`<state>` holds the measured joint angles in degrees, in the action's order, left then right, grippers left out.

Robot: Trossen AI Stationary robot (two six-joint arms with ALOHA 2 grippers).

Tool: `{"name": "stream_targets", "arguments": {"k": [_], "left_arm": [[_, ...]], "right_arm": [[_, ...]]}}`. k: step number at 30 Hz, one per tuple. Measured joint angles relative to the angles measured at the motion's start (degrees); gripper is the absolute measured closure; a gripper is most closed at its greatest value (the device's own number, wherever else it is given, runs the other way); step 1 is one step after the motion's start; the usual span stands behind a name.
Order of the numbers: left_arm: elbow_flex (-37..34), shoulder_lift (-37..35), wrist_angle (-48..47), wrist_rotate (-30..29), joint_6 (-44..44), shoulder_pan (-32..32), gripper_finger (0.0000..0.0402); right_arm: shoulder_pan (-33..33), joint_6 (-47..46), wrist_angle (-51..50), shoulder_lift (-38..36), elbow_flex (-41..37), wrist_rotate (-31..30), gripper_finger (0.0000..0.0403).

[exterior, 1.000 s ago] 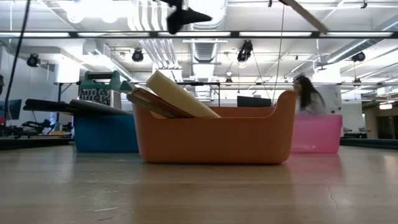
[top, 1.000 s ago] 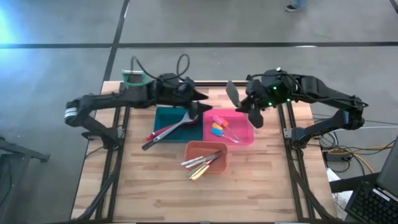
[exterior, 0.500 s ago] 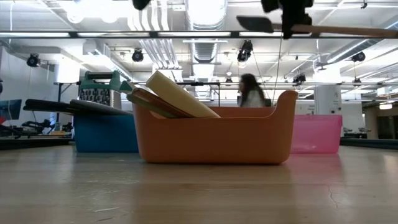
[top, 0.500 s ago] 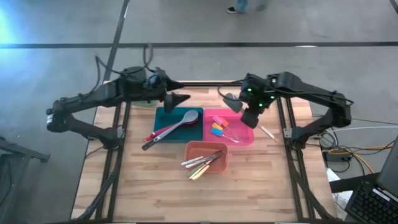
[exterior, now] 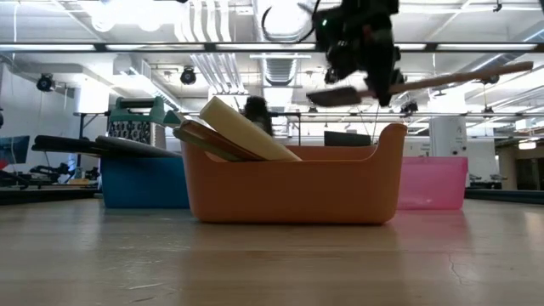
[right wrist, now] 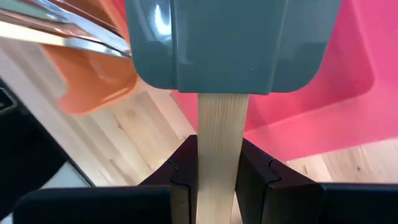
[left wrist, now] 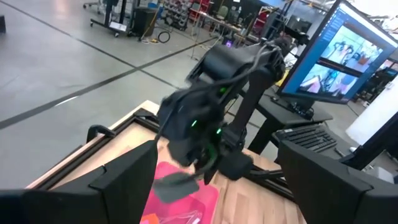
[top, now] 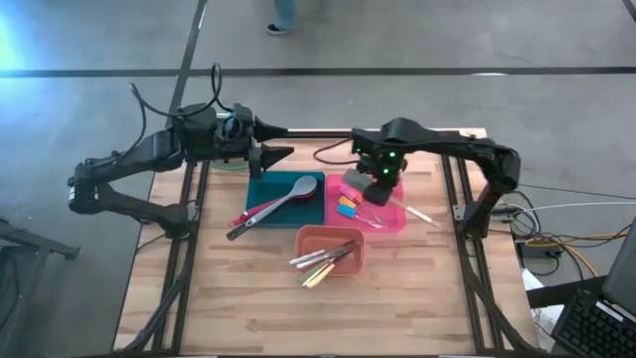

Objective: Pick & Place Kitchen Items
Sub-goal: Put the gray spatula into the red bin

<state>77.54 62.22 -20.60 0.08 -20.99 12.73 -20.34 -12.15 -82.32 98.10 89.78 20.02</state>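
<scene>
My right gripper (top: 376,182) hangs over the pink tray (top: 395,221), shut on a spatula with a grey head (right wrist: 227,43) and a pale wooden handle. In the low view the spatula (exterior: 336,95) floats above the trays. My left gripper (top: 283,154) stands open and level over the far edge of the blue tray (top: 260,184), touching nothing. A grey spoon (top: 298,191) and red and black spoons lie in the blue tray. Small spatulas (top: 348,206) lie in the pink tray, and knives (top: 323,261) in the orange tray (top: 350,237). My right gripper pinches the spatula's wooden handle (right wrist: 221,134) between its two fingers (right wrist: 186,171), just behind the grey head. The fingers come from above, slanting down, and lie across the handle. The spatula is lifted clear over the pink tray, nearly level, its long handle end (exterior: 501,74) sticking out toward the table's right.
The three trays sit close together at the table's middle. A metal grater with a teal top (exterior: 136,119) stands behind the blue tray. The near half of the wooden table (top: 258,308) is bare wood. A person walks in the room beyond (exterior: 255,115).
My right gripper has come down with the spatula, tipping its fingers downward, and now hangs over the pink tray. My left gripper has drawn back toward the table's left and far edge and risen a little.
</scene>
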Motion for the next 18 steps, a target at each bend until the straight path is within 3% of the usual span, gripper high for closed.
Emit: {"name": "stream_targets", "arguments": {"k": [18], "left_arm": [[0.0,0.0,0.5,0.0,0.0,0.0,0.0064]], "right_arm": [[-0.4,5.8,4.3,17.6,-0.1,5.0,0.0345]]}}
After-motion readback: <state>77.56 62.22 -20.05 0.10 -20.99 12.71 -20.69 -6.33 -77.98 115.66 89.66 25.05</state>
